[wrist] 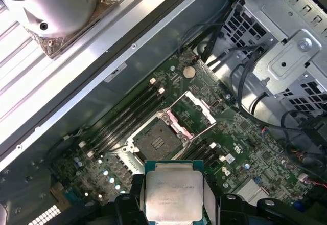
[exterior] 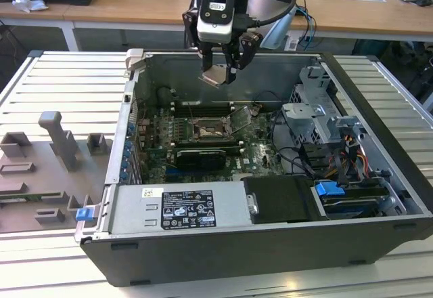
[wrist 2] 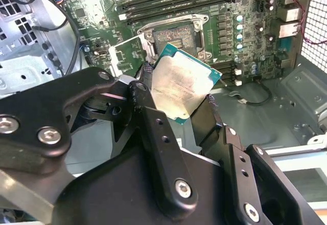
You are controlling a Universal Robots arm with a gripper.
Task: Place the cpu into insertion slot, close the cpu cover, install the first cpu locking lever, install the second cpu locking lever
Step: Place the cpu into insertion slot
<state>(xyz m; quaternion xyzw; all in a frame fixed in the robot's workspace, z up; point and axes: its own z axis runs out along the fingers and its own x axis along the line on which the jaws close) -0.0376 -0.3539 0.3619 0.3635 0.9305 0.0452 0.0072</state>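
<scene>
Silver cpu [wrist 2: 184, 84] hovering above the insertion slot [wrist: 159, 142]
Our gripper [exterior: 220, 73] is clamping its edges; it seemingly needs levelling.

Soft, even overhead room light fills the exterior view, leaving the interior of the open dark-grey metal computer case [exterior: 270, 254] dimmer and lightly shadowed, while in both wrist views the pale silver-beige square cpu [wrist 2: 181, 84] [wrist: 173, 192] catches mild glare and the ribbed silver table [wrist: 20, 76] washes out pale.

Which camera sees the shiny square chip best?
The second wrist view: the cpu looks biggest, its pale metal face and green edge clear. The first wrist view shows its face, smaller. Exterior view: tiny, tilted.
</scene>
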